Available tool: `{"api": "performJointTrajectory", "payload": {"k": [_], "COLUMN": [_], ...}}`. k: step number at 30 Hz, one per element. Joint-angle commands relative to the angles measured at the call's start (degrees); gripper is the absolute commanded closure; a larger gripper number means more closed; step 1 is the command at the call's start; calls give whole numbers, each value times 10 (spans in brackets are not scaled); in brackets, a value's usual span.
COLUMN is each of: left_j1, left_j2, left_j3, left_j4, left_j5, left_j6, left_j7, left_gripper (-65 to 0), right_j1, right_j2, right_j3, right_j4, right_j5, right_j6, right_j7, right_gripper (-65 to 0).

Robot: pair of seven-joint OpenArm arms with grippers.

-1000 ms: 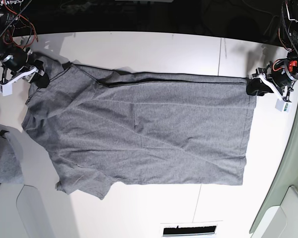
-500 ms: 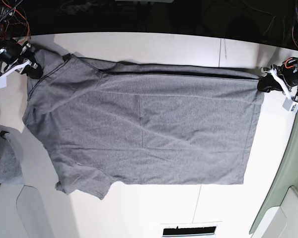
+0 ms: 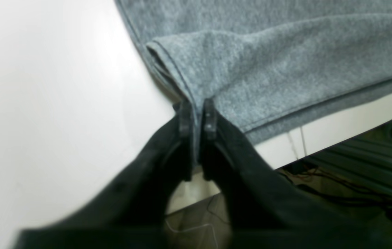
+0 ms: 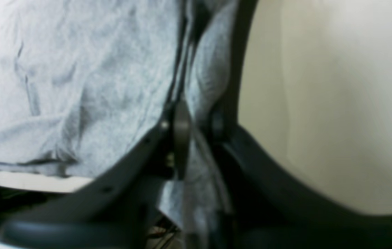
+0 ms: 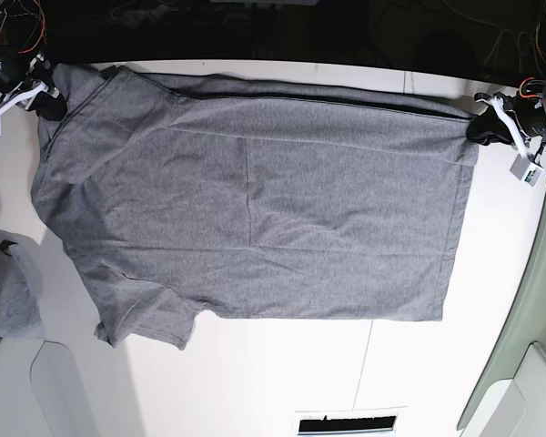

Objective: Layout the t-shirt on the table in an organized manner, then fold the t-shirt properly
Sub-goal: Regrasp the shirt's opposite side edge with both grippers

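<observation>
The heather-grey t-shirt lies spread wide on the white table, hem to the right, sleeves and shoulders to the left. My left gripper is shut on the hem's far corner, seen up close in the left wrist view with the t-shirt pinched between the black fingers near the table's far edge. My right gripper is shut on the shoulder end at the far left; in the right wrist view the gripper has t-shirt cloth bunched between its fingers.
A smaller grey cloth bundle lies at the left edge. A dark slot sits at the table's near edge. A pale bin stands at the lower right. Cables hang behind the far edge.
Both grippers have pulled the shirt's far edge towards the far side of the table. The shirt now lies flatter and more stretched, its far edge close to the table's rim.
</observation>
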Motion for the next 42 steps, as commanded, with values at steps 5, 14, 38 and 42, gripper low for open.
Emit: {"api": "performJointTrajectory", "payload": {"k": [5,14,38,42], "left_j1": [-3,-16,-26,-48], "left_j2": [-13,-19,-20,-19], "left_j3": [-6,-6,-5,-1], "left_j4": [8,16,63,62], "left_j5": [-25,-70,-73,-28], "left_j6": [-5,-5,-5,-5], "left_j7": [-5,-6,-36,-65], "left_gripper": [-267,-267,-322,-359], "right_j1": [5,32,503,538], "right_j2": [13,50,60,60], "right_j3": [28,50,-230,-233], "right_j4": [10,10,-363,-469], "right_j5": [10,-10,-331,-335], "right_j6": [4,2,-169,-174], "right_j7": [24,78,239,246], "right_gripper": [-246,-246,-246,-244]}}
